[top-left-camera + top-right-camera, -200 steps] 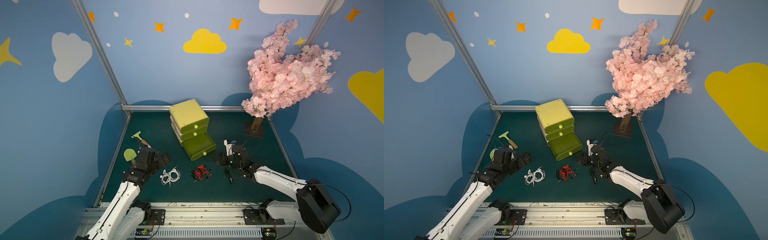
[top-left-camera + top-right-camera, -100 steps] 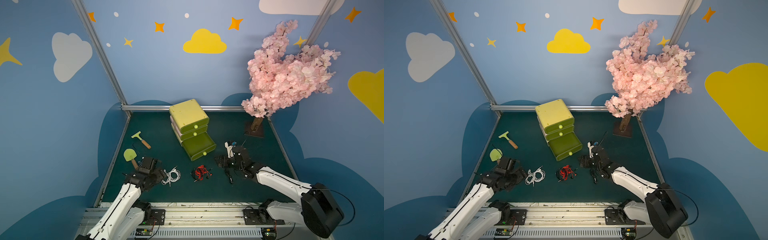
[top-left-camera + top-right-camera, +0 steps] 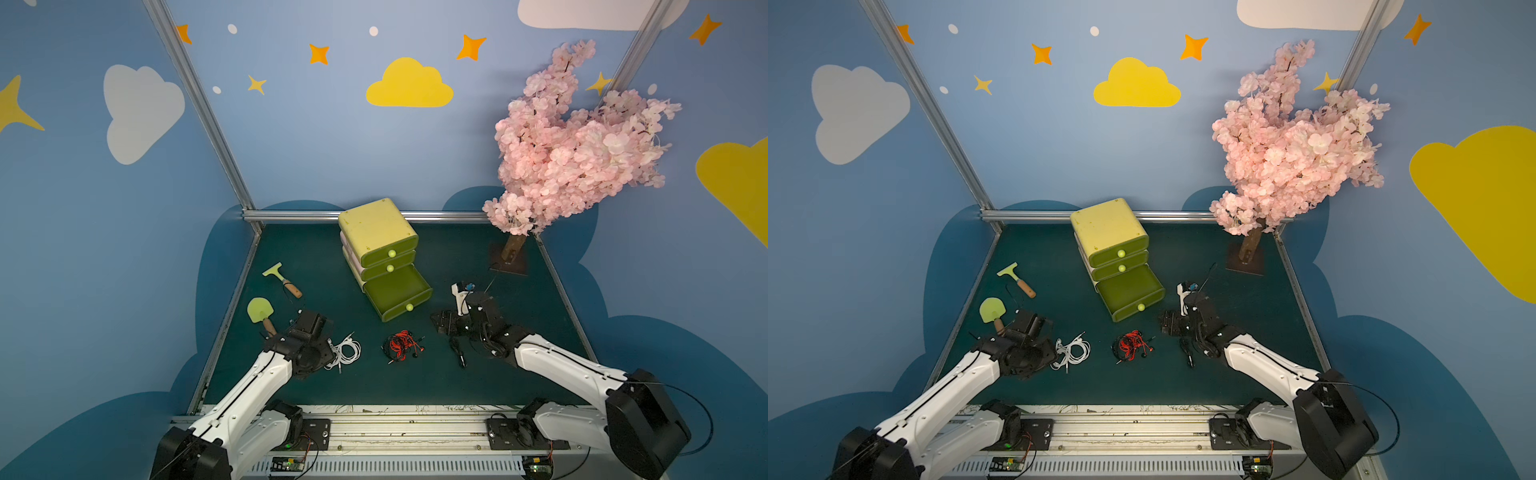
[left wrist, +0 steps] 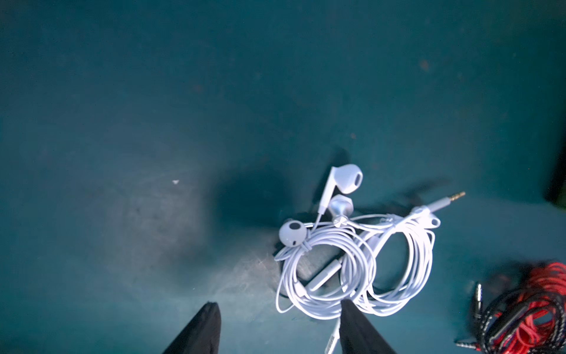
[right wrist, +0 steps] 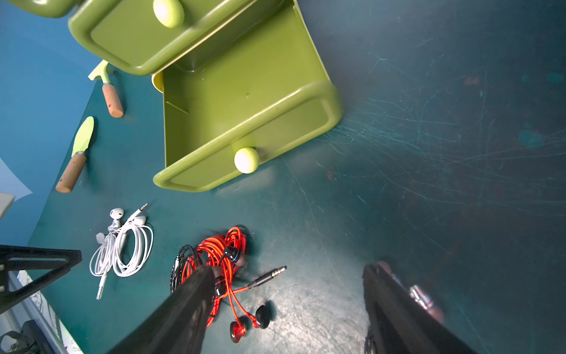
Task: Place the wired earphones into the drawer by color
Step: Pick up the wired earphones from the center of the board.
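Note:
The white wired earphones (image 3: 345,352) (image 3: 1073,351) lie coiled on the green mat, left of the red-and-black ones (image 3: 401,345) (image 5: 220,254). The black ones (image 3: 457,353) lie further right. My left gripper (image 4: 278,305) is low over the mat and open. One finger overlaps the near edge of the white coil (image 4: 352,260), and most of the coil lies beyond the tips. My right gripper (image 5: 288,269) is open and holds nothing, just right of the red-and-black bundle. The yellow-green drawer unit (image 3: 378,232) has its bottom drawer (image 3: 397,291) (image 5: 245,92) pulled out and empty.
A green scraper (image 3: 282,278) and a green shovel (image 3: 261,311), both with wooden handles, lie at the left near my left arm. A pink blossom tree (image 3: 573,145) stands on its base (image 3: 509,266) at the back right. A metal rail (image 3: 374,424) runs along the front.
My left arm has drawn back toward the front and come down beside the white earphones, and its jaws have narrowed. The right arm has hardly moved.

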Robot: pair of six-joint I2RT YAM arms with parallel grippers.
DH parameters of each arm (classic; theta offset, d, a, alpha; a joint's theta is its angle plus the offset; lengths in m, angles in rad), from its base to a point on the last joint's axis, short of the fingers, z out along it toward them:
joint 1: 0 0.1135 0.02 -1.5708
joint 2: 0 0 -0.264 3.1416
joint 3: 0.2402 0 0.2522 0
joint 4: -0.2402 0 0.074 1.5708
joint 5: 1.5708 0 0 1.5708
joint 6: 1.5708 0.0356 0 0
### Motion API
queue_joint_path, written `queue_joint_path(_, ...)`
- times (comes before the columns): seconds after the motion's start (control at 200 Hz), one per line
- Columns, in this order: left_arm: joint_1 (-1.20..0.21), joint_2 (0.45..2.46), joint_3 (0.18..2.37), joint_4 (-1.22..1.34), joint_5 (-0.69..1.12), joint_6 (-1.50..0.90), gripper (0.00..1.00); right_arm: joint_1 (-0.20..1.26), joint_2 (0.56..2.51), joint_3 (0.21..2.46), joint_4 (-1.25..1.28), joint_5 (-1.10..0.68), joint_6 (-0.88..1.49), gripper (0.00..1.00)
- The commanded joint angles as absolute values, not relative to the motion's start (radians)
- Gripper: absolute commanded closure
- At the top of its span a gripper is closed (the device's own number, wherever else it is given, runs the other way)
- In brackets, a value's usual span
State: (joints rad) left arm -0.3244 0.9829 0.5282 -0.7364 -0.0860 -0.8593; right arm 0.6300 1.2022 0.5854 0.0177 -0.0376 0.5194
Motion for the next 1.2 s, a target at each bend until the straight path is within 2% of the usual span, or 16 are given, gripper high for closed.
queue_joint_path(0.0,-0.346,1.004,0.515,-0.711,-0.091,-0.850,0.39,0.624,1.164,0.571,-0.007,-0.011,0.527,0.19)
queue_joint_path(0.23,-0.357,1.044,0.505,-0.699,-0.128,-0.849,0.40,0.623,1.130,0.554,-0.014,0.003,0.534,0.19)
queue_joint_path(0.33,-0.356,1.057,0.504,-0.691,-0.142,-0.844,0.43,0.622,1.119,0.549,-0.018,0.009,0.534,0.19)
queue_joint_path(0.396,-0.357,1.064,0.502,-0.684,-0.147,-0.838,0.49,0.621,1.111,0.544,-0.018,0.012,0.535,0.19)
queue_joint_path(0.626,-0.359,1.076,0.497,-0.669,-0.156,-0.832,0.51,0.621,1.102,0.541,-0.016,0.022,0.540,0.20)
queue_joint_path(0.686,-0.359,1.080,0.501,-0.668,-0.159,-0.826,0.55,0.621,1.101,0.541,-0.016,0.023,0.540,0.20)
queue_joint_path(0.761,-0.358,1.085,0.504,-0.665,-0.163,-0.823,0.56,0.621,1.103,0.541,-0.015,0.023,0.541,0.19)
queue_joint_path(0.816,-0.358,1.094,0.506,-0.660,-0.162,-0.818,0.61,0.621,1.104,0.541,-0.012,0.023,0.543,0.20)
queue_joint_path(1.046,-0.359,1.134,0.512,-0.639,-0.152,-0.807,0.62,0.620,1.099,0.540,-0.016,0.026,0.543,0.19)
queue_joint_path(1.192,-0.359,1.147,0.511,-0.622,-0.141,-0.802,0.66,0.620,1.097,0.537,-0.016,0.029,0.543,0.20)
